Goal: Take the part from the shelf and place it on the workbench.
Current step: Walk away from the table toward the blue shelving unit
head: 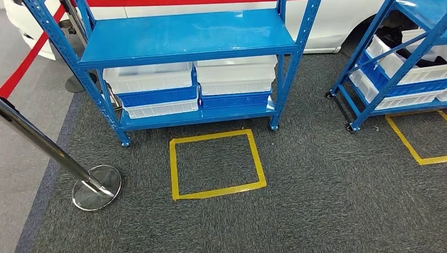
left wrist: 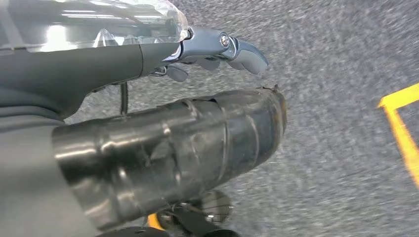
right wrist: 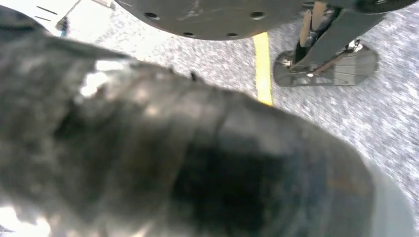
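Floor was dark grey carpet point(head: 327, 200) with a yellow taped square point(head: 217, 164) right in front of a blue metal rack point(head: 184, 37). White and blue bins point(head: 153, 87) sat on its lower tiers. Second blue rack point(head: 392, 68) off to the side, chrome stanchion point(head: 95, 187) with red belt point(head: 29, 60), white car point(head: 337, 21) behind.

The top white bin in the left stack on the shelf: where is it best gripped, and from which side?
Probably by its front rim, coming from the front. The white bin sits under the blue shelf board, with an upright on one side and the right stack on the other; its front is free.
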You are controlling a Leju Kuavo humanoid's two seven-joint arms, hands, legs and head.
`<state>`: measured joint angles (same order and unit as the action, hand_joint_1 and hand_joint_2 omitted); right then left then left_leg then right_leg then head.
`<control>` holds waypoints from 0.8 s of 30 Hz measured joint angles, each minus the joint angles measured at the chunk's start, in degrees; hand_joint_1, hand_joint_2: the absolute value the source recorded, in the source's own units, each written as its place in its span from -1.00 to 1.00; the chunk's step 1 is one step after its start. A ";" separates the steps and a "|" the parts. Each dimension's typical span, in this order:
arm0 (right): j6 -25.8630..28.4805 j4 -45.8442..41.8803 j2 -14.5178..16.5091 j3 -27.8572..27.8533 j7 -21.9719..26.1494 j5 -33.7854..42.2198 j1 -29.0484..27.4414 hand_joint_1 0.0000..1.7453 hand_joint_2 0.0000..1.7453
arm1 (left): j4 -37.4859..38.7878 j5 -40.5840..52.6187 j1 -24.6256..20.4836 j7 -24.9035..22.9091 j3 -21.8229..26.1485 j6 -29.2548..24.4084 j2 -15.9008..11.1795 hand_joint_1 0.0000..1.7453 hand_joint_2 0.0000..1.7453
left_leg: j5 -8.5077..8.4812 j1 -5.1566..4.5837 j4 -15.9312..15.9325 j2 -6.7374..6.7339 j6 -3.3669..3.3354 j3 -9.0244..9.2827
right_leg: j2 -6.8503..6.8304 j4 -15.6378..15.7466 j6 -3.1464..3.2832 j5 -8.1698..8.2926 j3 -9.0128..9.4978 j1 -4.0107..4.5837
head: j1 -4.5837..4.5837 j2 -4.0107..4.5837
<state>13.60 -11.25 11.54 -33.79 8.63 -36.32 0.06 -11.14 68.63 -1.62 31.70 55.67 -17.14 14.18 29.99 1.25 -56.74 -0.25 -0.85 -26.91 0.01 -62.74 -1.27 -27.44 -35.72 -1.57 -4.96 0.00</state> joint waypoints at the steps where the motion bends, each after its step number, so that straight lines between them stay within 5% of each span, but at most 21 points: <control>1: 0.00 0.01 -0.03 0.00 0.00 -0.03 0.05 -1.00 -1.00 | -0.01 0.00 -0.11 0.01 0.02 0.00 0.00 -1.00 -1.00 | 0.44 0.00 0.00 -0.04 0.45 0.20 | -0.11 1.72 0.32 0.93 0.41 0.13 | -0.01 0.00; 4: 0.02 0.01 -0.04 -0.01 0.01 -0.10 0.23 -1.00 -1.00 | -0.01 0.01 -0.38 0.02 0.04 0.01 -0.02 -1.00 -1.00 | 0.75 -0.10 -0.27 -0.23 1.60 0.62 | -0.06 2.44 1.97 0.94 0.72 0.46 | 0.01 0.00; 6: 0.02 0.01 -0.04 -0.02 0.01 -0.10 0.08 -1.00 -1.00 | 0.01 0.02 -0.41 0.03 0.04 0.01 -0.02 -1.00 -1.00 | 0.86 0.04 -3.24 -0.23 1.92 -0.48 | -0.04 2.79 2.79 0.57 1.67 0.47 | 0.03 0.00; 9: 0.03 0.01 -0.04 -0.02 0.01 -0.10 0.09 -1.00 -1.00 | 0.01 0.02 -0.42 0.04 0.04 0.01 -0.02 -1.00 -1.00 | 4.71 0.03 -14.01 -0.20 2.11 -7.04 | -0.02 3.08 3.83 -0.36 2.98 0.82 | 0.09 0.00; 11: 0.03 0.01 -0.05 -0.02 0.01 -0.10 0.12 -1.00 -1.00 | 0.01 0.02 -0.33 0.03 0.04 0.01 -0.02 -1.00 -1.00 | 6.88 -0.07 -17.82 -0.17 1.84 -10.64 | 0.24 3.08 4.15 -1.18 3.91 1.29 | 0.09 0.00; 12: 0.03 0.01 -0.05 -0.02 0.01 -0.10 0.10 -1.00 -1.00 | 0.02 0.02 -0.26 0.02 0.04 0.01 -0.02 -1.00 -1.00 | 6.29 -0.21 -17.04 -0.16 1.50 -11.19 | 0.37 3.08 4.24 -1.63 4.54 1.56 | 0.09 0.00; 16: 0.02 0.03 0.07 -0.02 0.01 -0.13 0.11 -1.00 -1.00 | -0.01 0.01 -0.09 0.02 0.07 0.00 -0.15 -1.00 -1.00 | -2.28 -1.56 -5.02 0.20 -1.17 -8.68 | 0.65 3.19 4.06 -3.57 6.80 2.38 | 0.00 0.00; 21: 0.04 0.03 0.10 -0.04 -0.07 -0.17 0.37 -1.00 -1.00 | 0.01 0.13 0.03 0.03 0.09 -0.02 -0.04 -1.00 -1.00 | -3.65 -1.58 -1.28 0.61 -1.93 -5.45 | 0.72 1.04 2.61 -4.32 8.08 2.28 | 0.09 0.00; 24: 0.04 0.03 0.05 -0.04 -0.08 -0.20 0.51 -1.00 -1.00 | -0.01 0.18 -0.31 0.03 0.11 -0.04 -0.01 -1.00 -1.00 | -3.20 -1.26 -0.56 0.54 -2.18 -4.01 | 0.56 -6.87 1.59 -8.36 3.32 1.68 | -0.02 0.00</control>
<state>13.64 -11.22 11.59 -33.83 8.55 -36.52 0.57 -11.15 68.81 -1.94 31.73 55.78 -17.19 14.17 26.80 0.00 -57.31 0.29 -3.03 -30.92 0.58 -69.61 0.32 -35.80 -32.40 0.11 -4.97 0.01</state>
